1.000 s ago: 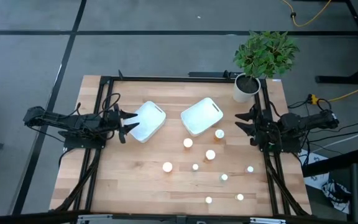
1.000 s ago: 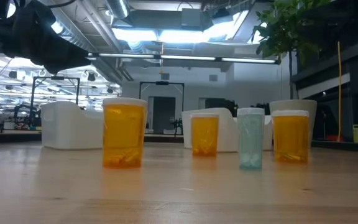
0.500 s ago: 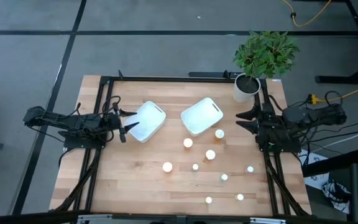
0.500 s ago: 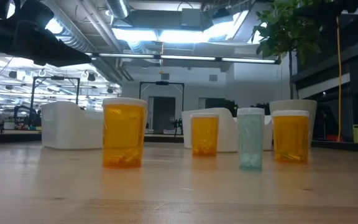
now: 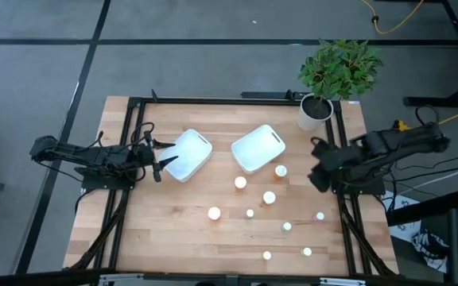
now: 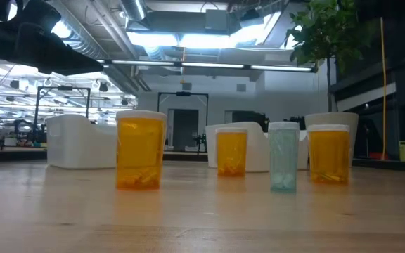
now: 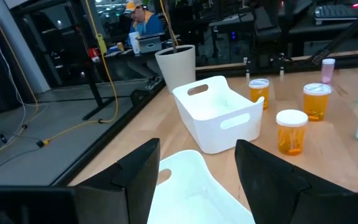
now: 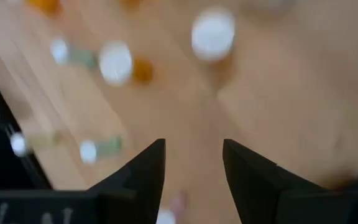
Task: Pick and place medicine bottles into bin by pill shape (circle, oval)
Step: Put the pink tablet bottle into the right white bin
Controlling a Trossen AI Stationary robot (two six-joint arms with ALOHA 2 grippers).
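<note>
Several small medicine bottles with pale caps stand on their bases on the wooden table, among them bottles near the right bin [image 5: 281, 171], mid-table [image 5: 240, 182] and near the front edge [image 5: 266, 255]. In the low view three are orange [image 6: 140, 150] and one is pale green [image 6: 283, 156]. My left gripper [image 5: 164, 156] is open and empty at the left bin's [image 5: 189, 155] left end; its wrist view shows it [image 7: 194, 180] over that bin [image 7: 191, 186]. My right gripper [image 5: 315, 171] is open and empty at the table's right side, looking down on bottles [image 8: 213, 34].
The right white bin [image 5: 258, 148] stands upright at mid-table. A white plant pot [image 5: 315, 111] with a green plant stands at the far right corner. Black frame rails [image 5: 344, 214] run along the table's sides. Bare wood [image 5: 165, 230] lies at the near left.
My right gripper has come down a little at the table's right side, swung a little toward the table's near edge and middle, and tipped to point down at the table. Its fingers stay open. The bottles and bins have not moved.
</note>
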